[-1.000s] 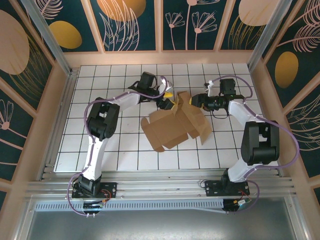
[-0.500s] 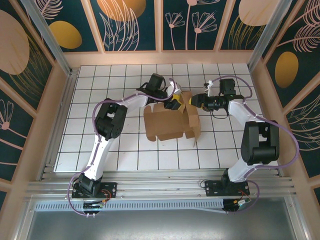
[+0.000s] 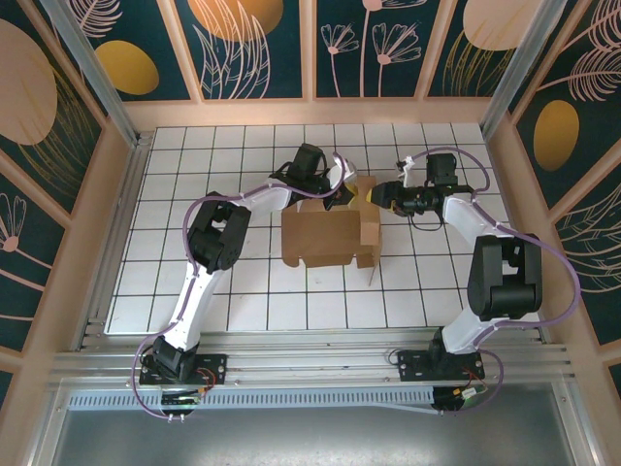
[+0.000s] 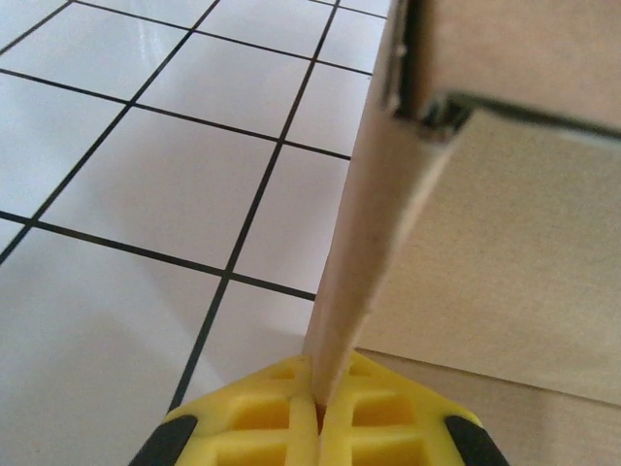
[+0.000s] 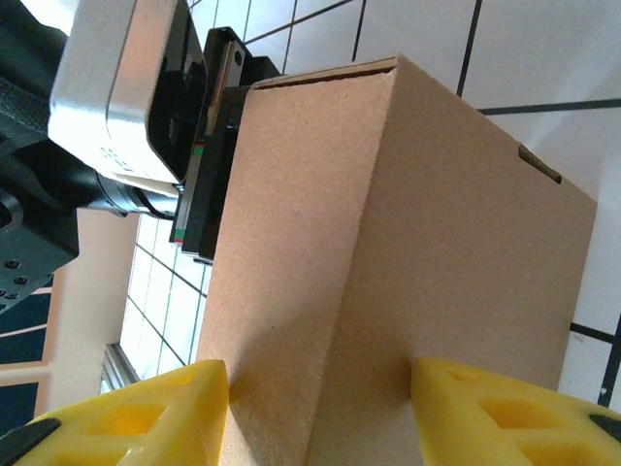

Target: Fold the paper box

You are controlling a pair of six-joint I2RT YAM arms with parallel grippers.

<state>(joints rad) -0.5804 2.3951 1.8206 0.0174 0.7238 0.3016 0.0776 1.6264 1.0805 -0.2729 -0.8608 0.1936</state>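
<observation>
Between left hand (image 3: 340, 197) and right hand (image 3: 373, 194), gripped paper box (image 3: 328, 236).

Box (image 5: 388, 243): matt brown cardboard, fine fibrous grain, raw cut edges. Left fingers (image 4: 262, 422), right fingers (image 5: 485, 408): smooth yellow plastic, slight sheen, moulded lattice. Table (image 3: 194, 194): glossy white tiled surface, black grid lines, soft reflections. Arms (image 3: 184, 296): glossy white and black plastic shells. Front rail (image 3: 310, 364): bare silver metal.
</observation>
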